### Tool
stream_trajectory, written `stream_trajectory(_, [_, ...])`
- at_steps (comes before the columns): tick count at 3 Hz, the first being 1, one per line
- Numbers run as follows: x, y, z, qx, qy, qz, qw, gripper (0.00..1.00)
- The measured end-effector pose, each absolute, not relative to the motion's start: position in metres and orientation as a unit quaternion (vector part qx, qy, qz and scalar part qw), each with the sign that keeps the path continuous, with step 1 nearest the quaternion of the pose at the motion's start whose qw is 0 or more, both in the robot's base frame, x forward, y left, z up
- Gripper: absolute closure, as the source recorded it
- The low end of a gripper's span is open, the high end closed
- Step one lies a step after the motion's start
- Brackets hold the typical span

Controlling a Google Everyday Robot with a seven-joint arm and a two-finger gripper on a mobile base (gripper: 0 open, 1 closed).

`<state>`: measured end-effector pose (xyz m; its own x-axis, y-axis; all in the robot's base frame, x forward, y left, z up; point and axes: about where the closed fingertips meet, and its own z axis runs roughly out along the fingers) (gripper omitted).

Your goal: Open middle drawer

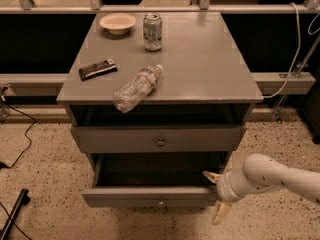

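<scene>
We see the middle drawer (150,196), a grey-painted wooden drawer with a long flat front and one small round brass knob at its centre, standing well out from the grey cabinet, its dark inside showing from above. Above it sits a taller-looking grey drawer front (120,139) with its own brass knob, out only a little, with a dark gap behind it under the worktop.

The robot's hand (213,198), with pale tan fingers, is at the right end of the middle drawer's front. Its jaws are spread wide and hold nothing: one finger points left over the drawer's right front corner, and the other hangs down towards the floor on the outer side of the front. We cannot tell whether either finger touches the wood. The white rounded arm (275,176) reaches in from the lower right.

On the flat grey worktop (210,59) a shallow cream bowl (117,23) stands at the back left, with a silver drink can (152,31) upright just to its right. A dark wrapped snack bar (97,69) lies near the left edge. A clear plastic bottle (137,88) lies on its side, slanted, with its base jutting over the front edge.
</scene>
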<state>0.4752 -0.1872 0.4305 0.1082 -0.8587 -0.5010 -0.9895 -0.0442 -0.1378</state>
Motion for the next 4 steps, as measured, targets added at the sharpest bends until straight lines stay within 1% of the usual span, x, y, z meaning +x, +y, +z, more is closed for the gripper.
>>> stream_trajectory(1, [0.484,-0.193,0.454,-0.713,0.647,0.122,0.242,0.00])
stream_trajectory(2, [0.495,-0.198,0.478,-0.714,0.643,0.104,0.257,0.18])
stream_trajectory(3, [0.511,-0.202,0.492,-0.711,0.646,0.095,0.260,0.42])
stream_trajectory(4, [0.531,-0.199,0.492,-0.707,0.652,0.086,0.258,0.73])
